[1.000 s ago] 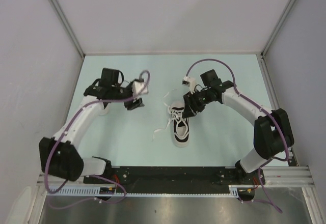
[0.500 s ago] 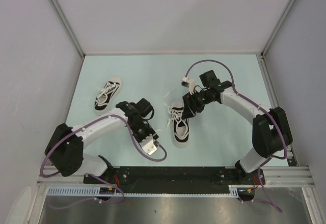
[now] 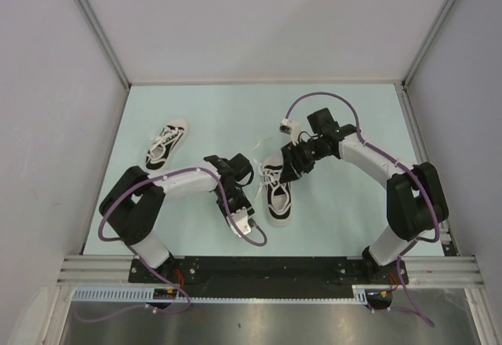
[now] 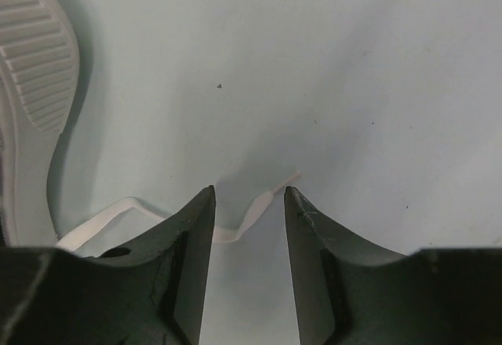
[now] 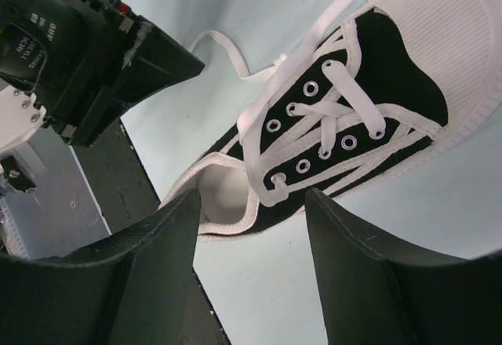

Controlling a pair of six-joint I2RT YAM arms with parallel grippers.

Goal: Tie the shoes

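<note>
One black shoe (image 3: 278, 197) with a white toe cap lies mid-table, toe toward the far edge, laces loose. It fills the right wrist view (image 5: 369, 86). The other shoe (image 3: 166, 145) lies far left. My left gripper (image 3: 240, 213) points down at the table beside the centre shoe, its fingers hidden under its camera. In the left wrist view this gripper (image 4: 249, 192) is open with a white lace end (image 4: 263, 202) on the table between its tips; the shoe's sole (image 4: 35, 70) is at the upper left. My right gripper (image 3: 292, 168) is open and empty above the shoe's heel opening (image 5: 223, 200).
Grey walls and metal posts (image 3: 94, 23) close in the pale green table (image 3: 353, 125) on three sides. My left arm's black wrist (image 5: 94, 70) shows close to the shoe in the right wrist view. The arm bases sit on the black rail (image 3: 267, 270) at the near edge.
My left arm has swung from the far left, uncovering the second shoe, over to the left side of the centre shoe and down over the lace end. My right arm has barely moved.
</note>
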